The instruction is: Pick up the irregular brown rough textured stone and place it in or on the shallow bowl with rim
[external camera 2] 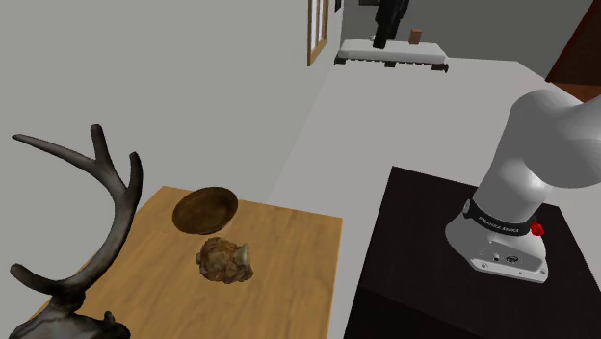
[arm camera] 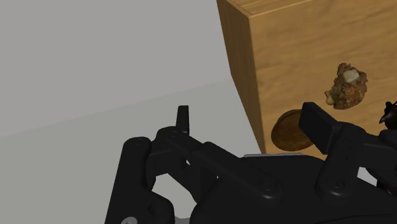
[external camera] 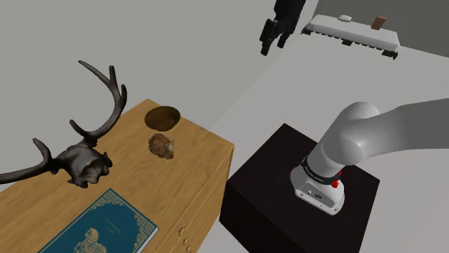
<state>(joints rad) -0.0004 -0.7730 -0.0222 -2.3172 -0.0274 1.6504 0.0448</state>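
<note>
Plainly, the stone [external camera 2: 225, 260] lies on the wooden counter [external camera: 209, 154] just beside the bowl [external camera 2: 205, 210], with a thin strip of bare wood between them. It is a lumpy brown thing, only a little longer than wide. In the second exterior view its long axis runs roughly crosswise to the line from the bowl, and a pale pointed chip sits at the end nearer the stand [external camera: 266, 180]. In the wrist view that chip shows on the stone's upper side.

The bowl is shallow, dark brown and upright, and sits close to the counter's far corner. Dark antlers [external camera: 79, 162] on a skull lie on the bowl's other side from the stand, one tine reaching near the bowl. The shoulder view also takes in a teal book [external camera: 108, 226], well apart from the bowl past the stone. The second exterior view adds a framed picture [external camera 2: 318, 29] on the wall.

The tool [arm camera: 251, 121] hangs high and well apart from the bowl, out over the floor towards a white bench [external camera: 352, 32]. Its fingers stand wide apart with nothing between them. From the wrist, the counter's side face rises to the bowl and stone on top.
</note>
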